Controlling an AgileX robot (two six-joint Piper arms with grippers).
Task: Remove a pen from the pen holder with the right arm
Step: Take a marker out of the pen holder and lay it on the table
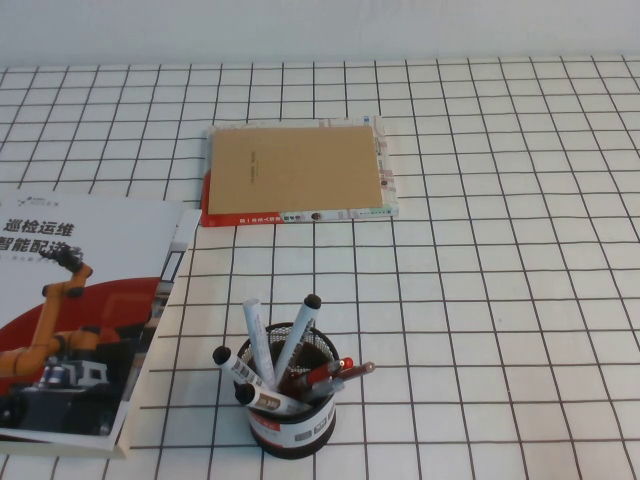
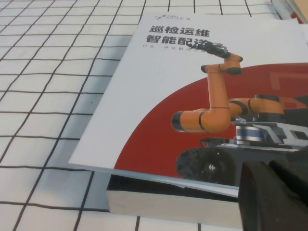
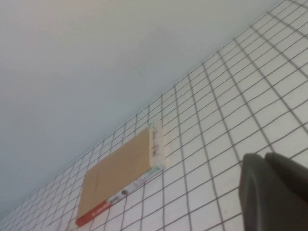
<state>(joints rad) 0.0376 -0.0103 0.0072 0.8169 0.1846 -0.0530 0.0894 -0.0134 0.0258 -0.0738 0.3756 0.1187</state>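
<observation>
White cloth (image 1: 500, 300) ruled in a black grid over the whole table, pale wall (image 1: 320, 25) behind; near the front edge, a black mesh pen holder (image 1: 295, 430), upright, with a printed band round its base, lettering too small to read; crammed with pens (image 1: 262, 345), all standing inside it, white barrels with black caps leaning left and upward, a red pen (image 1: 325, 373) and darker ones slanting right, exact count hard to make out where they cross; to its left, a thick book (image 1: 70, 320) with an orange robot arm on the cover, cut off by the high view's left and bottom edges; farther back, a brown-covered book (image 1: 295, 172) lying on others, only their edges showing; left gripper (image 2: 270, 173) outside the high view, seen only as a dark blur low over the thick book's near corner, open or closed impossible to tell; right gripper (image 3: 265, 161) likewise outside the high view, raised above the cloth and pointed toward the brown-covered book and the wall, holding nothing, open or closed likewise impossible to tell, away from the pen holder.
</observation>
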